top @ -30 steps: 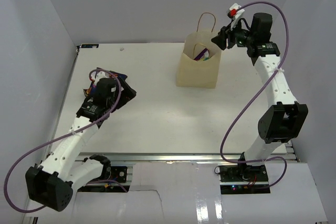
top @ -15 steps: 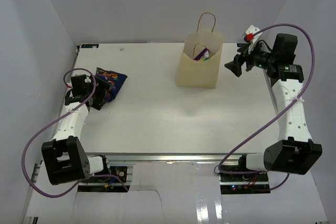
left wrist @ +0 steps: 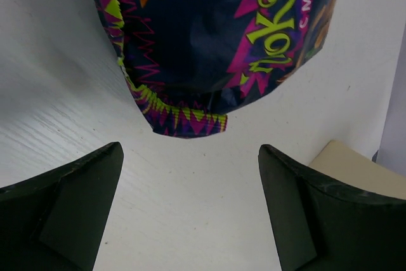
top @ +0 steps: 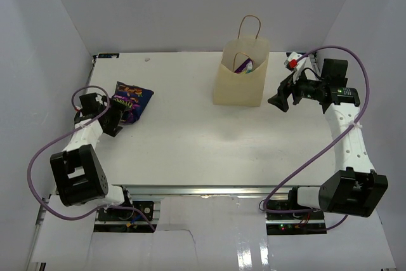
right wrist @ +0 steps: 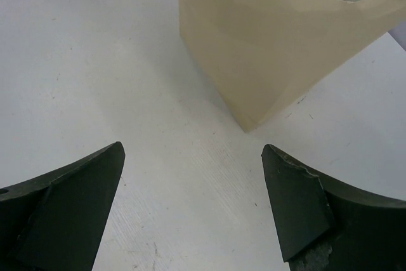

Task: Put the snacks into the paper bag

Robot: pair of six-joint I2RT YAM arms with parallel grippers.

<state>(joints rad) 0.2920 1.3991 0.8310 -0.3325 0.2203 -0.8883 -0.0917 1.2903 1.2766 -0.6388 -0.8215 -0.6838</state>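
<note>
Up close, the left gripper (left wrist: pixel 190 153) has its two dark fingers (left wrist: pixel 76 188) spread wide with nothing between them, tips just short of the crimped edge of a dark blue-purple snack packet (left wrist: pixel 209 36) lying flat on the white table (top: pixel 190 131) near its left side. Likewise the right gripper (right wrist: pixel 193 153) is parted and empty, pointed at a lower corner of the tan paper bag (right wrist: pixel 273 42), which stands upright toward the far edge, well apart from that packet, with a few colourful packets (top: pixel 244 66) showing inside its mouth.
</note>
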